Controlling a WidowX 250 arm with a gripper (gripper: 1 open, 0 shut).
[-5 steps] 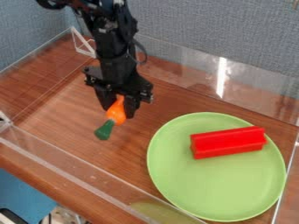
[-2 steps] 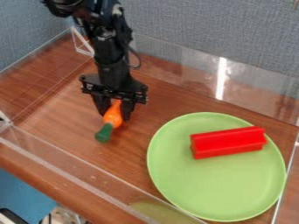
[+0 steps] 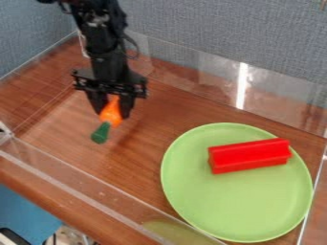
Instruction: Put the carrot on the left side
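Orange, small and likely light and stiff, the tapered toy carrot with its green stem (image 3: 106, 120) hangs tilted in the black claw (image 3: 111, 108), clamped around its orange body, above the left part of the brown wood-grain bench (image 3: 52, 105), a sound grip spot.

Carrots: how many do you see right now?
1. The carrot hangs in the gripper, above the wooden table, left of the green plate. None lies elsewhere in view.
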